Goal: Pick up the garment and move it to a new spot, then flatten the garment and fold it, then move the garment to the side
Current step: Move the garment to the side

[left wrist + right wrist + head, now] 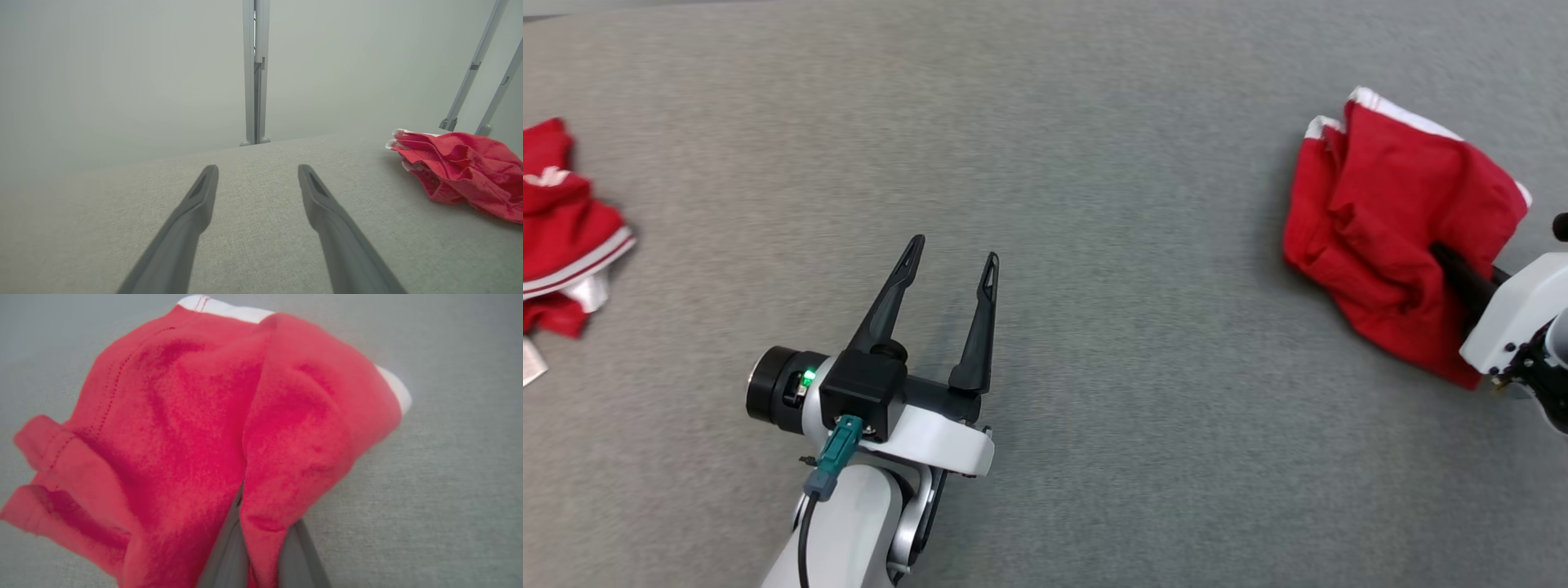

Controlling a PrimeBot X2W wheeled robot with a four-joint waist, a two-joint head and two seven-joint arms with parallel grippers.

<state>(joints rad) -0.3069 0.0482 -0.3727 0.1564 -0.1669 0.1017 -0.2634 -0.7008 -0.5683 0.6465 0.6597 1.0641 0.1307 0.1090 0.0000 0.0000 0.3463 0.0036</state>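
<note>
Two end effectors, right (1441, 253) pinching garment (1396, 204), left (955, 248) wide

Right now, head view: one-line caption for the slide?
Right gripper shut on a bunched red garment; left gripper open above the grey surface; second red garment at far left.

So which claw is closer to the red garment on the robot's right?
Right. The right gripper is shut on a fold of that red garment; the left gripper stands open over the bare grey surface, well off to the garment's left.
</note>
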